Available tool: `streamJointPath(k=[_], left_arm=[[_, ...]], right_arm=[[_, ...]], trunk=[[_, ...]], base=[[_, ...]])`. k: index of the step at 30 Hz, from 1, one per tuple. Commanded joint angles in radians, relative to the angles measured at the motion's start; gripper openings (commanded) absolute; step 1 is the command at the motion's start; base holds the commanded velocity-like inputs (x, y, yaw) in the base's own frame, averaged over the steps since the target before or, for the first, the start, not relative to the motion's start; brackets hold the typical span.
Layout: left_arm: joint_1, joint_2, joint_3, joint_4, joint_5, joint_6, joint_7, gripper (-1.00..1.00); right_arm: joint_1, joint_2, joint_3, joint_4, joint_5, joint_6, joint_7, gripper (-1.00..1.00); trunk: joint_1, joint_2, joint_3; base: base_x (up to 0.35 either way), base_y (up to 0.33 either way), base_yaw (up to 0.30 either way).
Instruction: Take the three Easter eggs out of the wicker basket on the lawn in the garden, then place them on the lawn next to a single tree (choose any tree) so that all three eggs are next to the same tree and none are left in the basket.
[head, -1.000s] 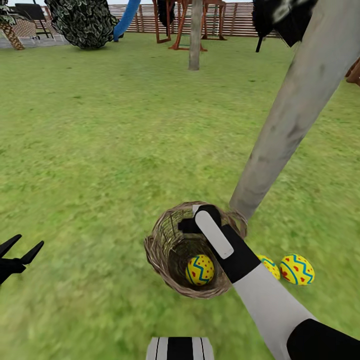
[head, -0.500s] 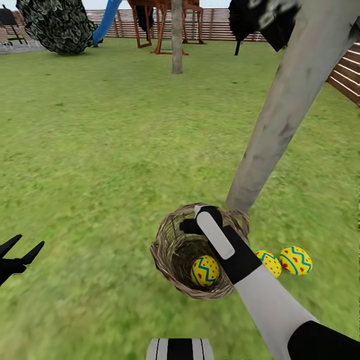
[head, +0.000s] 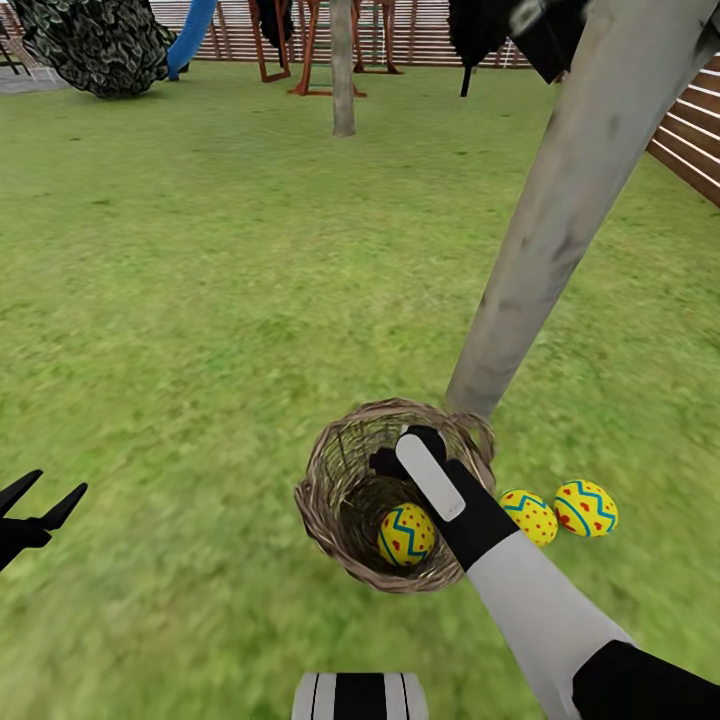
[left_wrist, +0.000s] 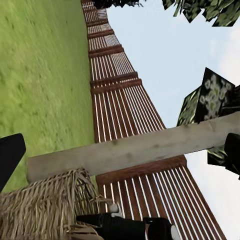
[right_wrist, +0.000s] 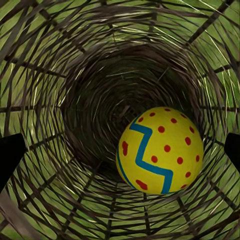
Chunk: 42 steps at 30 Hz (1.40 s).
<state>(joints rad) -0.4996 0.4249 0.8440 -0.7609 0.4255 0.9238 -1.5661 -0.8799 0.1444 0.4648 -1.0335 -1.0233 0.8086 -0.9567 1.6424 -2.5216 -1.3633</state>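
The left gripper (head: 40, 512) hung low at the robot's left over the lawn (head: 200, 300), well apart from everything else, its two black fingers spread in a narrow V and holding nothing.

The right gripper (head: 400, 462) reached down into the mouth of the basket (head: 325, 500). In the right wrist view its fingertips (right_wrist: 10, 155) sat at opposite edges, spread wide, with the basket's woven wall all around and nothing between them.

One egg (head: 406, 534) lay on the basket's bottom, toward the near side; the right wrist view showed it (right_wrist: 161, 150) yellow with red dots and a blue zigzag, untouched by the fingers.

Two more eggs lay on the grass just right of the basket, side by side: the nearer one (head: 530, 516) close to the right arm, the other (head: 586, 508) just beside it.

The tree (head: 570, 210) rose from the grass just behind the basket, its pale trunk leaning up to the right. The left wrist view caught the trunk (left_wrist: 140, 150) with the basket's rim (left_wrist: 50, 205) against it.

Farther off stood a slimmer trunk (head: 343, 70), a dark bush (head: 95, 40), a blue slide (head: 190, 35) and the slatted fence (head: 690, 150).
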Motion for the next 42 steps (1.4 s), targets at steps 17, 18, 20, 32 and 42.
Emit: streamJointPath(k=[17, 18, 20, 32, 42], left_arm=[[-0.001, 0.000, 0.003, 0.000, -0.001, 0.011, -0.005, 1.00], [-0.001, 0.000, 0.003, 0.000, -0.001, 0.011, -0.005, 1.00], [-0.001, 0.000, 0.003, 0.000, -0.001, 0.010, -0.005, 1.00], [-0.001, 0.000, 0.002, 0.000, -0.001, 0.010, -0.005, 1.00], [-0.001, 0.001, 0.004, 0.040, 0.000, 0.010, -0.005, 1.00]], right_arm=[[0.001, 0.000, 0.001, 0.004, -0.008, 0.001, -0.009, 1.00], [0.001, 0.000, 0.001, 0.005, -0.008, 0.001, -0.009, 1.00], [0.001, 0.000, 0.001, 0.005, -0.008, 0.001, -0.010, 1.00], [-0.001, 0.002, -0.075, 0.133, -0.006, -0.014, -0.011, 1.00], [-0.001, 0.001, -0.081, 0.130, -0.006, -0.078, -0.010, 1.00]], trunk=[[0.001, -0.001, -0.012], [0.002, -0.001, -0.016], [0.003, -0.002, -0.024], [0.007, -0.004, -0.066], [0.007, -0.004, -0.066]], base=[[0.000, 0.000, 0.000], [0.000, 0.000, 0.000], [0.000, 0.000, 0.000], [0.000, 0.000, 0.000], [0.000, 0.000, 0.000]])
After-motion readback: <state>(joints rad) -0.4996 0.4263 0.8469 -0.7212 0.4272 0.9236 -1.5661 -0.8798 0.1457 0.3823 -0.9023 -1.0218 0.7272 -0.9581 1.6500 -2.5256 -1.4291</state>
